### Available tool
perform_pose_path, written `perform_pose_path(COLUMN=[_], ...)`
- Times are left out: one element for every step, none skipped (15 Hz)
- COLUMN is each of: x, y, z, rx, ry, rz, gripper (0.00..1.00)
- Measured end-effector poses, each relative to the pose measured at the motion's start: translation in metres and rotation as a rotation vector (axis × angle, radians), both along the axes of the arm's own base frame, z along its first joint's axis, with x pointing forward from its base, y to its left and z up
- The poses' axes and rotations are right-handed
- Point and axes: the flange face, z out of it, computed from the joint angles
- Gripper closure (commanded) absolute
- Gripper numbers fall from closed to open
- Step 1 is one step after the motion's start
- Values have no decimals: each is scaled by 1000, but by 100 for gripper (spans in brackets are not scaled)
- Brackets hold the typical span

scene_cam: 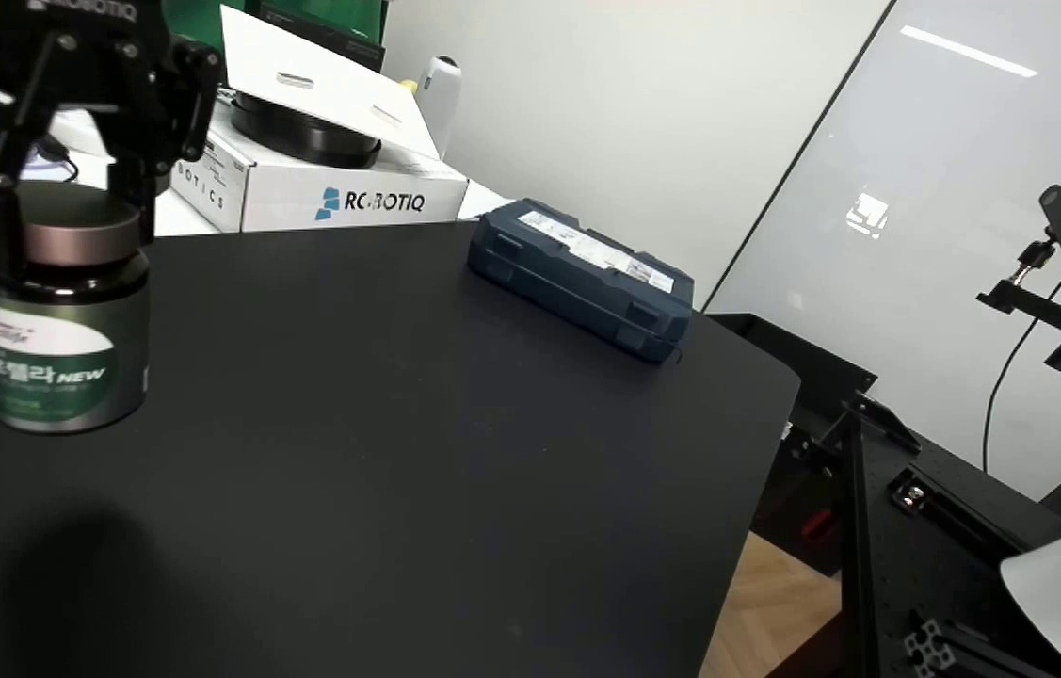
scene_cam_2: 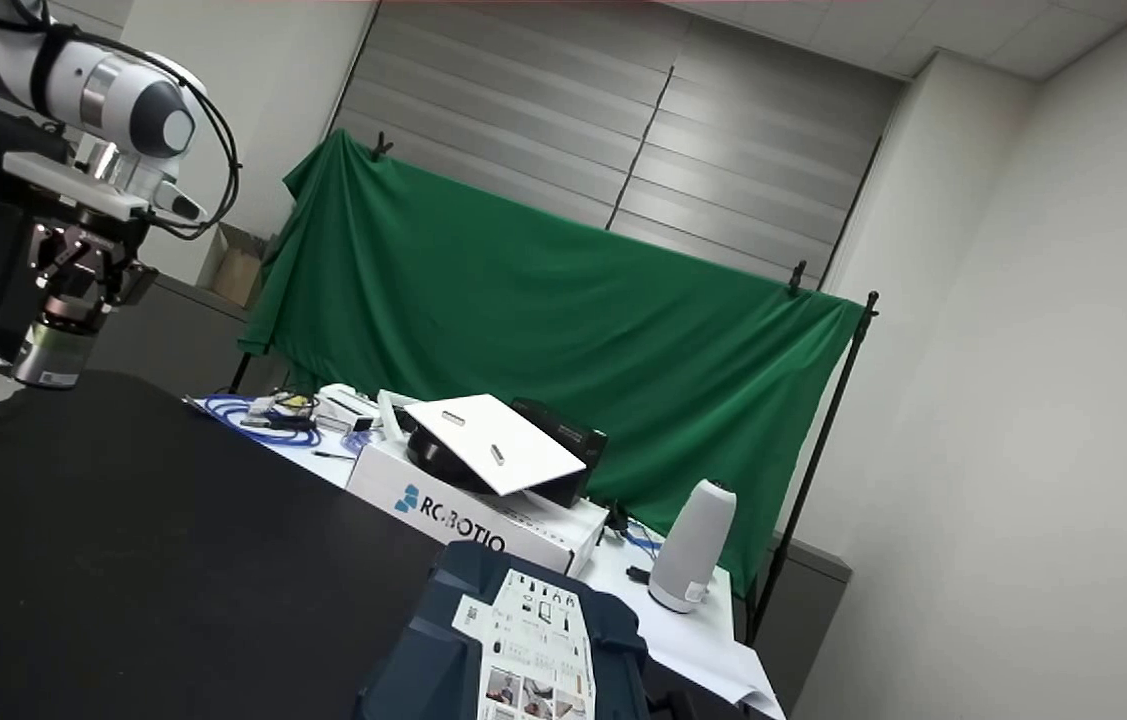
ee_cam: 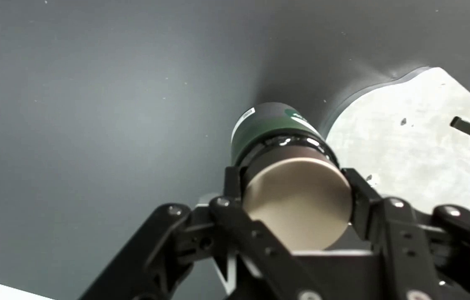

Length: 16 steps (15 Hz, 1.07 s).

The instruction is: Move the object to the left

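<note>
Plainly, the green-labelled bottle [scene_cam: 64,353] hangs in the air over the counter [scene_cam: 455,452], its brownish cap [ee_cam: 299,208] up, a soft shadow [scene_cam: 83,584] lying on the surface below. My hand [ee_cam: 295,185] grips that cap from both sides. To one side of the bottle, the wrist view shows a pale speckled surface [ee_cam: 418,137], perhaps a plate. Well apart, on the counter, rests the dark blue case [scene_cam: 568,292], a white printed sheet [scene_cam: 596,250] on its lid. Past the counter's edge sits the white ROBOTIQ cardboard box [scene_cam: 351,202], bearing a black round thing [scene_cam: 304,137] and a tilted white panel [scene_cam: 332,80]. Farther back, in an exterior view, hangs a green cloth [scene_cam_2: 543,330].
</note>
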Motion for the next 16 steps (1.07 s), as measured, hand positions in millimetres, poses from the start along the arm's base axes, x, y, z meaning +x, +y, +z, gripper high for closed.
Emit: perform_pose_path(x=[-2,-4,-5,-7,-8,-9,-9,-10,-10,-10,-10,-10,-10,-11,-11,-12], y=[10,20,28,36,43,48,54,58,63,67,71,76,80,85,89,93], z=[1,1,0,-1,-2,-4,-6,-7,-8,-9,-10,-11,-11,-12,-13,-14], rx=[5,12,17,22,27,31,34,39,45,51,58,64,70,74,77,80], ry=[-1,-2,-1,1,2,3,6,7,5,3,0,-3,-8,-12,-16,-20], rz=[18,34,50,65,78,92,106,119,132,144,157,171,185,198,213,225], gripper=[64,64,64,64,64,64,64,64,64,64,64,64,64,64,64,64])
